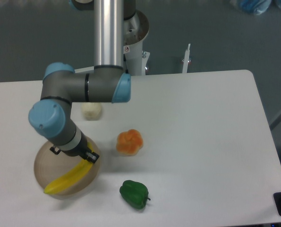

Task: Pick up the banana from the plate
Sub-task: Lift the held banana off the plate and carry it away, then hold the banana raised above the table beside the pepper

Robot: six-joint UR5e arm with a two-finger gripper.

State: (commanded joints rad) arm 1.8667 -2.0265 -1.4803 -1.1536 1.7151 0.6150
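The bright yellow banana [67, 179] is held slantwise in my gripper above the round tan plate [42, 163] at the front left of the table. Its lower end is over the plate's front-left rim and its upper end points to the right rim. My gripper [87, 157] hangs from the arm's wrist and holds the banana's upper right end. The wrist hides most of the fingers; only a small black part shows, but the jaws are closed on the banana and hold it.
A pale cream pear [91, 111] sits behind the plate, partly under the arm. An orange fruit [129, 142] lies right of the plate. A green bell pepper [134, 194] lies at the front. The table top carries on below the plate.
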